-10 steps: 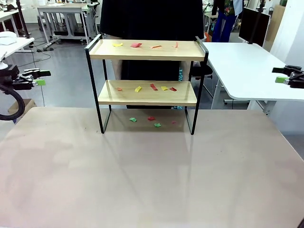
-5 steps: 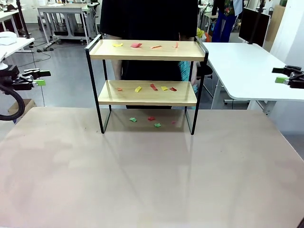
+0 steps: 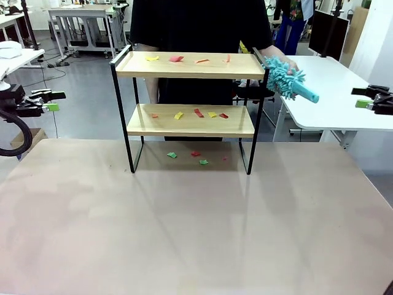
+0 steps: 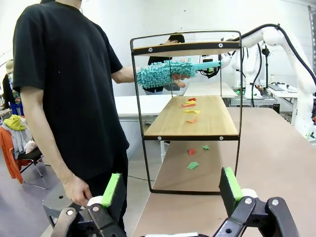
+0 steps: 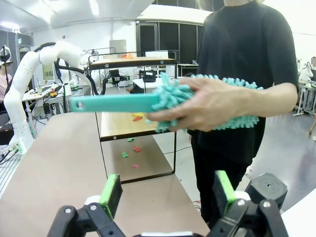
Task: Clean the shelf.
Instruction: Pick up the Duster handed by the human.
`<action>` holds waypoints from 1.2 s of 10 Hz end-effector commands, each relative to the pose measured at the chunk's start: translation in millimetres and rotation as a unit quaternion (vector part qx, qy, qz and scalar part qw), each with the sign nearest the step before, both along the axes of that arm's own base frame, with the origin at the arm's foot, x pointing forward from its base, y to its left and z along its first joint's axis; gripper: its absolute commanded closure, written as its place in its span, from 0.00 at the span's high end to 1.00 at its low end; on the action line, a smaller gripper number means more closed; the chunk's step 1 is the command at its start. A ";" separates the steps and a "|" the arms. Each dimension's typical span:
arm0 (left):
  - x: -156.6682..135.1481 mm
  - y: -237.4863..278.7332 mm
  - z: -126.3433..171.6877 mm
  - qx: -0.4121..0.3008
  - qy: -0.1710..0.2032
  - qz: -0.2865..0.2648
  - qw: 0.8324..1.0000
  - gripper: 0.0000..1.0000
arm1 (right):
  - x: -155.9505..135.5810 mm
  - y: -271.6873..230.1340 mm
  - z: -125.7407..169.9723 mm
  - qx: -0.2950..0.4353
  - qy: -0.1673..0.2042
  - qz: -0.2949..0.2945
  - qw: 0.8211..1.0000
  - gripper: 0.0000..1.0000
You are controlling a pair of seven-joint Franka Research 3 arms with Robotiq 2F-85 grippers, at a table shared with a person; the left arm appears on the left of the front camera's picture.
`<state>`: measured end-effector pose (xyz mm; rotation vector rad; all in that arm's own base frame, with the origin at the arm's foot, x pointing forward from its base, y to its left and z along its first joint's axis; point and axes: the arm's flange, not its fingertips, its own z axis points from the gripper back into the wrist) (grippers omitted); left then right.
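Cleaning trial, opening moment: a two-tier shelf (image 3: 190, 72) stands near the far edge of the beige worktop (image 3: 196, 246), about midway across it. Its thin black legs are planted on the surface, and the open fronts of both wooden boards face the robot. Coloured paper scraps (image 3: 178, 115) lie scattered on the top board, on the lower board and on the worktop between the legs.

A person (image 3: 196, 24) in a black T-shirt stands close behind the shelf at the far edge. The person's hand (image 3: 275, 58), just past the shelf's right end rail, grips a teal duster (image 3: 288, 78) by its fluffy head. The flat handle slants down toward the robot's right, in front of a white desk (image 3: 325, 110). The duster sits beside the top board's right end and is on neither board.

The robot's left hand (image 3: 56, 100) hangs out past the worktop's left edge, well apart from the shelf. Its fingers are spread wide with nothing between them, and its wrist view looks along the shelf from one end. The robot's right hand (image 3: 362, 97) hangs past the worktop's right side, likewise spread wide and empty. In its wrist view the duster's handle crosses the picture above the green pads (image 5: 111, 190).

A broad stretch of worktop lies open between the shelf and the robot's side, with open room at both ends of the shelf.
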<state>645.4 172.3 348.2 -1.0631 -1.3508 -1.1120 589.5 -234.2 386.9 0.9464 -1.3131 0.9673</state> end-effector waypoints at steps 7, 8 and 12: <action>-0.7 -0.9 1.4 0.003 -0.007 -0.002 1.000 1.00 | -0.3 0.6 2.4 0.001 -0.002 0.000 1.000 1.00; -0.7 -0.9 1.4 0.003 -0.007 -0.002 1.000 1.00 | -0.3 0.6 2.4 0.001 -0.002 0.000 1.000 1.00; -0.7 -0.9 1.4 0.003 -0.007 -0.002 1.000 1.00 | 0.0 0.0 0.0 0.000 0.000 0.000 1.000 1.00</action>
